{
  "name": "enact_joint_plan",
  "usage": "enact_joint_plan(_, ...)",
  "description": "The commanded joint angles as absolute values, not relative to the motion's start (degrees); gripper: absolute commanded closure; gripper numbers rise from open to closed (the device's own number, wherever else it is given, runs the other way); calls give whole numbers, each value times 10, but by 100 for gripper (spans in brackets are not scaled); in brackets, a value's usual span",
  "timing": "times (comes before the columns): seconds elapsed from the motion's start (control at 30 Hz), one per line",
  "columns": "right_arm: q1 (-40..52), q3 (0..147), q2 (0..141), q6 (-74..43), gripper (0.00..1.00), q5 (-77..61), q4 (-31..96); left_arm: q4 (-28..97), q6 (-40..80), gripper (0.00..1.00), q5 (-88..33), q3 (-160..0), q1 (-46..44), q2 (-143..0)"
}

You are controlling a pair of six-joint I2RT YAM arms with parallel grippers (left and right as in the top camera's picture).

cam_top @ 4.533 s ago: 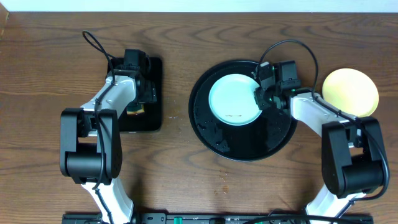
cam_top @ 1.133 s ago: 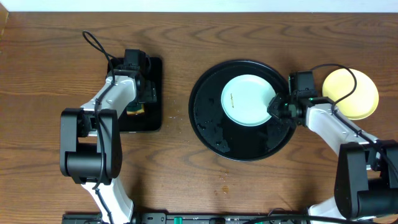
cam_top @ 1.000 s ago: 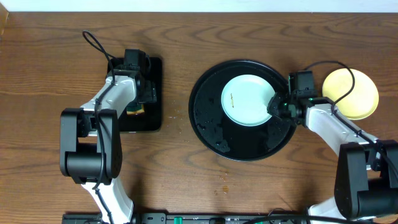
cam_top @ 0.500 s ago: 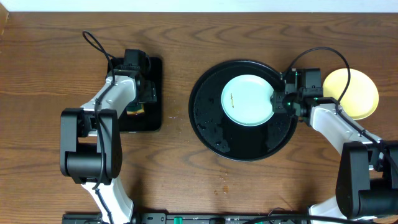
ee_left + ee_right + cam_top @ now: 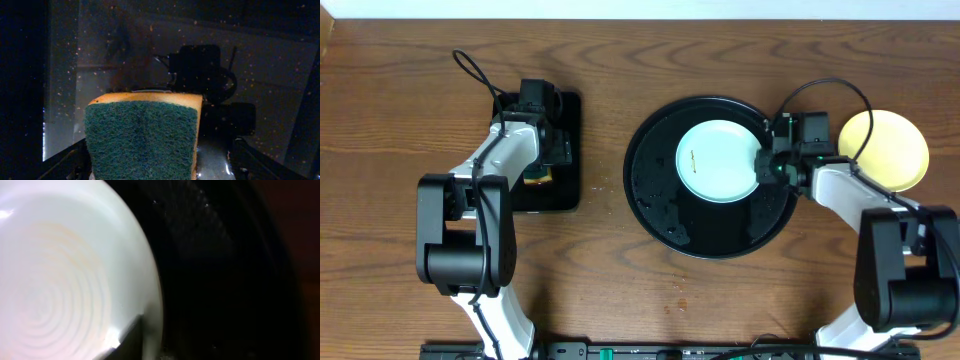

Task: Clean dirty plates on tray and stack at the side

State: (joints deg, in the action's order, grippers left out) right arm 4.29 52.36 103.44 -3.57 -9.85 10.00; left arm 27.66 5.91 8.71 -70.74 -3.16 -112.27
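- Right gripper point(image 5: 767, 165): my jaws sit at the right-hand rim of the pale mint-blue plate point(image 5: 65, 270), inside the round black tray point(image 5: 710, 225). From my wrist camera the rim fills the view, with a dark shape crossing its lower edge. I cannot tell whether I am clenched on the plate or only touching it.
- The mint-blue plate lies flat in the tray's upper middle, a thin brown smear point(image 5: 690, 160) left of its centre. Faint concentric rings show on its face up close.
- Wet specks glint on the tray's bare black floor below and to the left of the plate.
- The pale yellow plate point(image 5: 890, 150) rests on the brown wood tabletop point(image 5: 620, 60) to the right of the tray, apart from its rim and partly behind my right arm.
- Left gripper point(image 5: 540, 165): well to the left of the tray, my jaws are released and spread wide around a sponge point(image 5: 142, 140), green scouring face towards the camera, yellow edge on top, with a gap showing at one finger.
- The sponge stands in a small rectangular black tray point(image 5: 568, 150), also left of the round tray.
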Motion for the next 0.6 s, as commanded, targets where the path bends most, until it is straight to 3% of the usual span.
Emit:
enact_joint_plan(0.0,46,524,1036,-39,99,-93,110,279,51,13,84,-707,-31,-1124)
enact_joint_plan(0.27,46,524,991,-109,98,-95,178,279,51,14,84,-707,-31,-1124)
enact_joint_plan(0.43,46,524,991,-122,65,-95,204,279,51,14,84,-707,-31,-1124)
enact_joint_plan(0.47,46,524,991,-135,66,-95,205,279,51,14,84,-707,-31,-1124)
enact_joint_plan(0.57,46,523,991,-204,83,-95,206,279,51,14,84,-707,-31,-1124)
